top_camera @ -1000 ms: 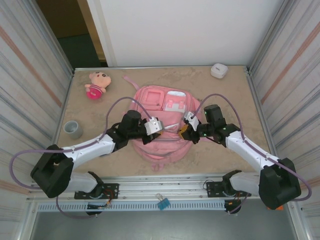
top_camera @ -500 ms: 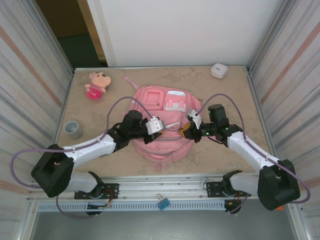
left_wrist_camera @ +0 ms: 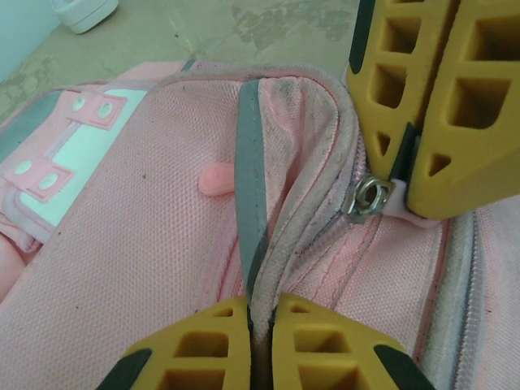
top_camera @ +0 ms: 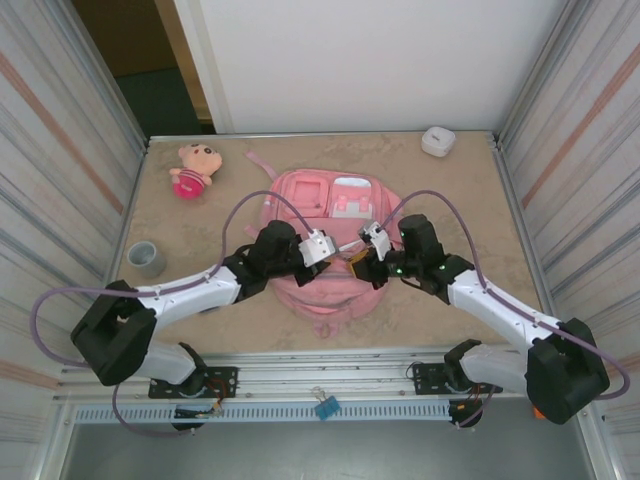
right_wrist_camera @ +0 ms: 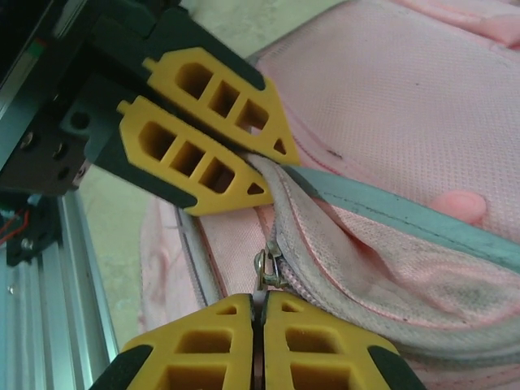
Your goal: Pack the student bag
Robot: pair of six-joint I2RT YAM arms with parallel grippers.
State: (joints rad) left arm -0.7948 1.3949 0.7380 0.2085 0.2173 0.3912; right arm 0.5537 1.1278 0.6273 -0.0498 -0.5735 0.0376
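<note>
- Pink bag (top_camera: 312, 196) lies flat mid table (top_camera: 480, 215), between both arms.
- Left arm stretches inward, low; left gripper (left_wrist_camera: 262, 307) clenched on the bag's grey trim strip (left_wrist_camera: 250, 179).
- Right arm mirrors it; right gripper (right_wrist_camera: 260, 302) pinched tight on the zipper pull (right_wrist_camera: 266, 266), just beside the left one.

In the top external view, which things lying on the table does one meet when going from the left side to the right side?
grey cup → pink plush doll → student bag → small white case
</note>
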